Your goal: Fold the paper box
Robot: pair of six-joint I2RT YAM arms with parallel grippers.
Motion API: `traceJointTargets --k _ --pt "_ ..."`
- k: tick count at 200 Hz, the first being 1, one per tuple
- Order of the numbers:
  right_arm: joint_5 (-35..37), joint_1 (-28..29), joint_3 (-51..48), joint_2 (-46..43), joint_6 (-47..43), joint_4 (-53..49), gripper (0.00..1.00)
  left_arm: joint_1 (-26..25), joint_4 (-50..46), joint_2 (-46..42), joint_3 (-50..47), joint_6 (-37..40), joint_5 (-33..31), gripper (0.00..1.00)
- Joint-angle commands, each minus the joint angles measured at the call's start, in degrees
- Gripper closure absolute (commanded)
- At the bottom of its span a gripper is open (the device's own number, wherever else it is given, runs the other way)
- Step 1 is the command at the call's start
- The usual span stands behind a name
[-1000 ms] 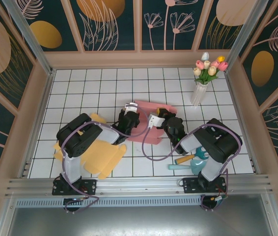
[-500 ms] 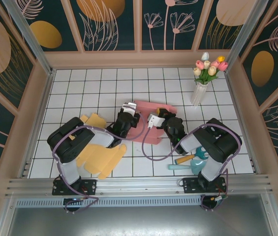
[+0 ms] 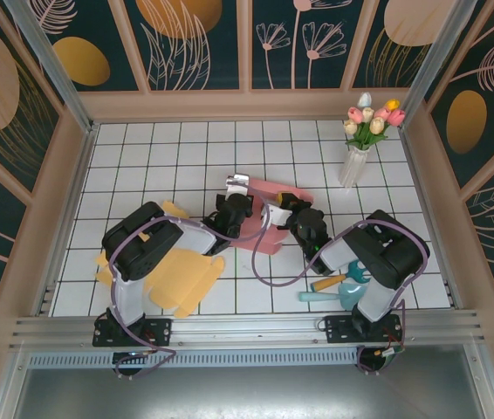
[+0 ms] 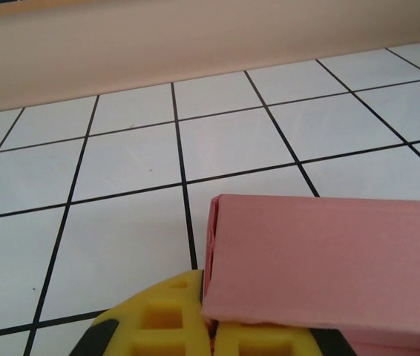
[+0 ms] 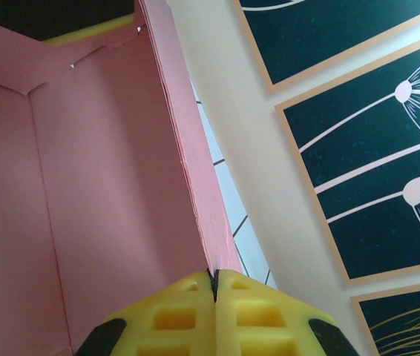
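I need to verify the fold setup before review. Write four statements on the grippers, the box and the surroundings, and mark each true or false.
1. The left gripper is shut on the pink box. True.
2. The right gripper hangs open, off the box. False: it is shut on the box's wall.
3. The vase of tulips lies tipped over. False: it stands upright at the far right.
4. A yellow sheet lies on the table, left of the box. True.

Top view, centre: pink box (image 3: 292, 191) partly hidden by L arm (image 3: 142, 240) + R arm (image 3: 378, 253). Lower left: yellow sheet (image 3: 181, 275) partly under L arm. L wrist view: box cut off at right + btm edge, L fingers (image 4: 158, 319) cut off at btm. R wrist view: R fingers (image 5: 173, 311) cut off at btm, box at left edge.
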Motion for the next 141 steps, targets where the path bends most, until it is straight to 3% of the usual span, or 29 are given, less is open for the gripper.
traceJointTargets --k 1,37,52,59,106,123,141 --pt "1.26 -0.23 -1.65 -0.46 2.49 0.04 1.00 1.72 -2.80 2.01 0.57 0.15 -10.98 1.00" --pt "0.58 -0.16 -0.89 -1.23 5.30 -0.89 0.97 1.70 0.17 0.52 -2.10 0.95 -3.75 1.00" --pt "0.43 -0.08 0.04 -3.40 7.85 -4.49 0.67 1.77 3.19 0.30 -3.85 1.74 -2.02 1.00" --pt "0.17 -0.07 0.30 -4.77 9.02 -6.13 0.63 1.74 4.46 0.37 -4.40 1.93 -1.92 1.00" --pt "-2.33 0.29 1.30 -18.09 18.06 -18.18 0.58 1.74 7.14 1.40 -5.32 1.32 -3.18 1.00" --pt "-0.87 0.28 2.44 -23.96 25.47 -23.34 0.59 1.84 8.08 1.96 -5.40 1.73 -2.89 1.00" --pt "0.43 -0.31 5.61 -29.81 39.79 -31.93 0.60 1.79 7.52 2.40 -4.76 1.95 -2.65 1.00"
